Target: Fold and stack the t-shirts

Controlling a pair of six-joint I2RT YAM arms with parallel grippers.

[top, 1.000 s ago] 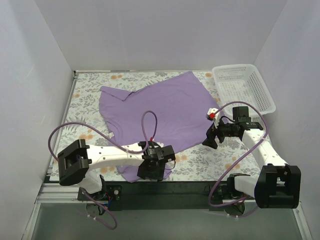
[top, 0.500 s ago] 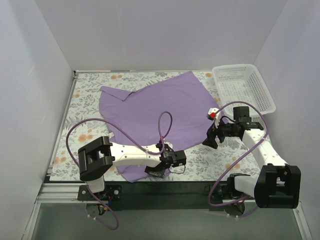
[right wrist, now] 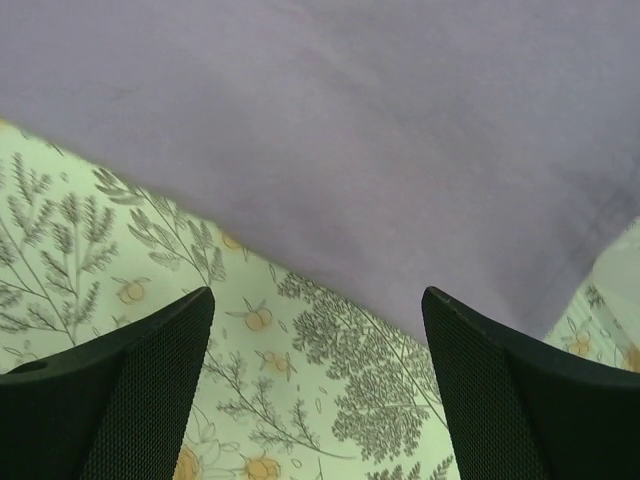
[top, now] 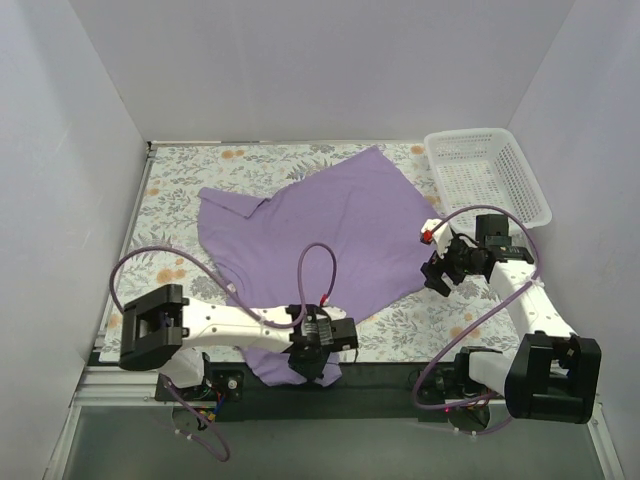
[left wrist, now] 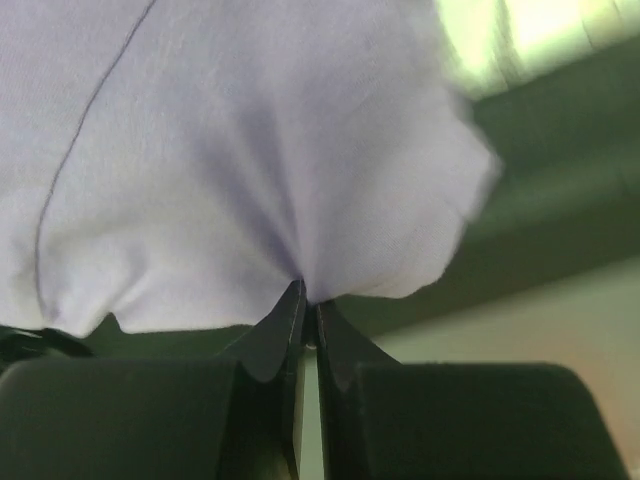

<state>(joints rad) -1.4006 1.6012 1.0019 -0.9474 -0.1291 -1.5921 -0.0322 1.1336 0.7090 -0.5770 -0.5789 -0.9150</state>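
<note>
1. Floral-printed covering lies over the bench (top: 175,185), which has plain white walls on three sides. On it the lavender t-shirt (top: 320,225) is spread open and unfolded. It fills the middle of the bench, and one corner reaches the front lip.
2. The main risk, as I judge it, is the narrow bite that the left end effector (left wrist: 305,300) has at the very margin of that near corner. A quick lift could pull the cloth free. A pull from this side alone could drag and bunch the whole shirt instead of laying a clean fold, because nothing holds the opposite side.
3. The left end effector is clamped tight on the cloth. In the wrist view its fingers (left wrist: 275,335) meet, and pleats fan out from the pinch.
4. A purple cable (top: 318,262) from the left arm loops above the shirt and could catch the cloth as the arm travels.
5. The right end effector (right wrist: 315,300) has its fingers spread wide and carries nothing. It is poised at the shirt's right edge, with purple cloth and bare floral bench between the tips. I cannot tell whether it touches. If it closes here, it may catch only the edge or miss.
6. A white mesh basket (top: 478,132) sits at the far right corner, near the shirt but apart from it.
</note>
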